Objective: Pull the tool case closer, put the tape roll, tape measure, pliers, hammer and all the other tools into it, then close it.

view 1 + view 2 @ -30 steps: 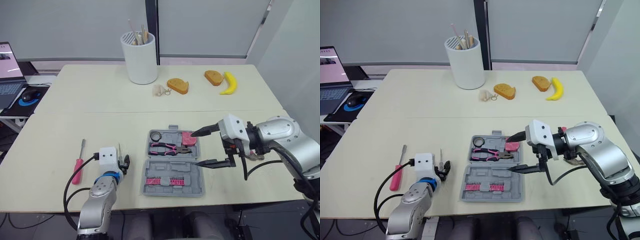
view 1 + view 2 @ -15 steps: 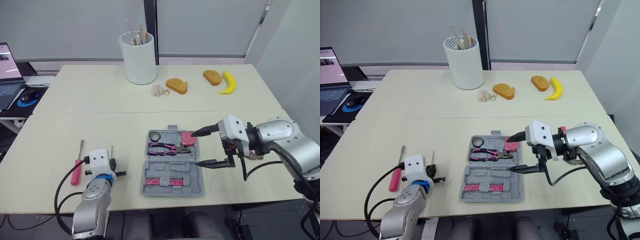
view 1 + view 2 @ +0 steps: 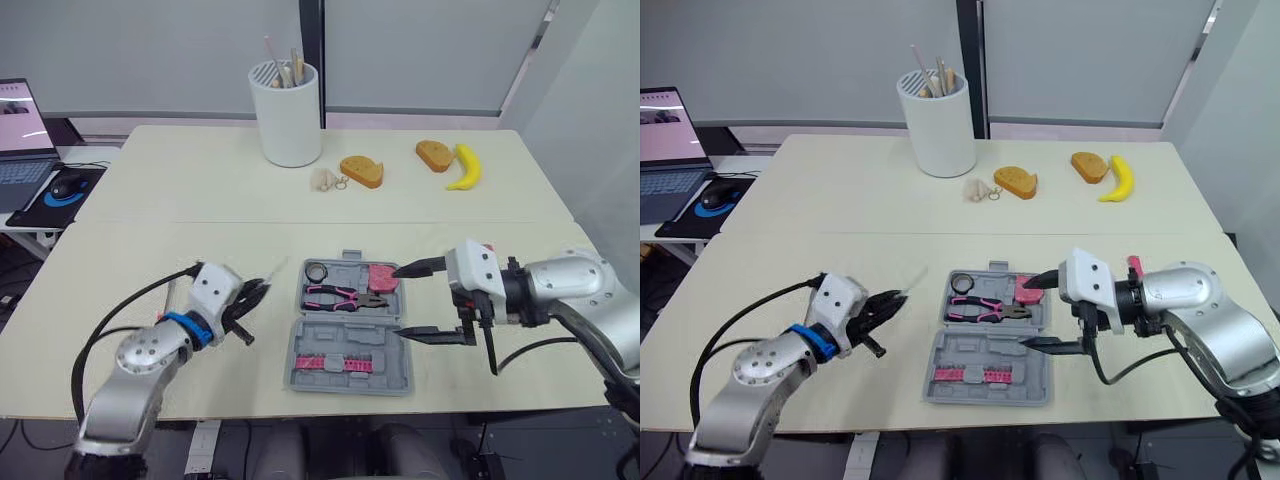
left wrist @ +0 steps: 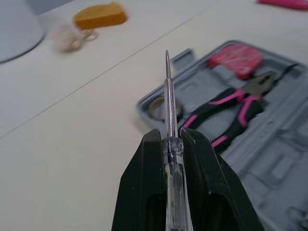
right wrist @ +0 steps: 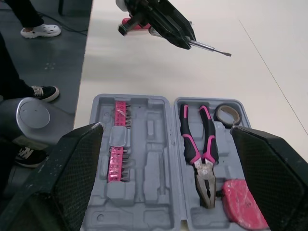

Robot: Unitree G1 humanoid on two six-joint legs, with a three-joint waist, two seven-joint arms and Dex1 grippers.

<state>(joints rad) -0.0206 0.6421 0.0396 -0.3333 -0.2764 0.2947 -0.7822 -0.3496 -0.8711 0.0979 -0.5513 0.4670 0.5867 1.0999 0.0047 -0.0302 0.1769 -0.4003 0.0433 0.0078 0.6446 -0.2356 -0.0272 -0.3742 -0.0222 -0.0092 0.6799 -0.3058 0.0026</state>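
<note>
The grey case [image 3: 345,358] lay open, holding pink-handled pliers [image 3: 340,297]. The left end effector [image 4: 167,137] pinched a clear-handled screwdriver [image 4: 166,96]; the right end effector [image 3: 405,300] was spread.

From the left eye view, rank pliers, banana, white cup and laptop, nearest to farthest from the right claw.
1. Pliers, in the tool case, just left of the right claw.
2. Banana, far right of the table.
3. White cup, far edge, left of centre.
4. Laptop, beyond the table's left end.
</note>
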